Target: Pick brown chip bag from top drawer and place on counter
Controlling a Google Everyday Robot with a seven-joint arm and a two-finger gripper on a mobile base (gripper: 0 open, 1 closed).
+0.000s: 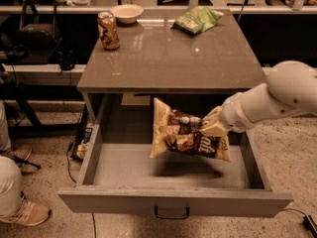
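The brown chip bag hangs in the air above the open top drawer, clear of the drawer floor, with its shadow below it. My gripper comes in from the right on a white arm and is shut on the bag's right upper part. The bag hangs below the level of the counter, in front of its front edge.
On the counter stand a brown drink can at back left, a white bowl behind it, and a green chip bag at back right. A person's shoes are on the floor at left.
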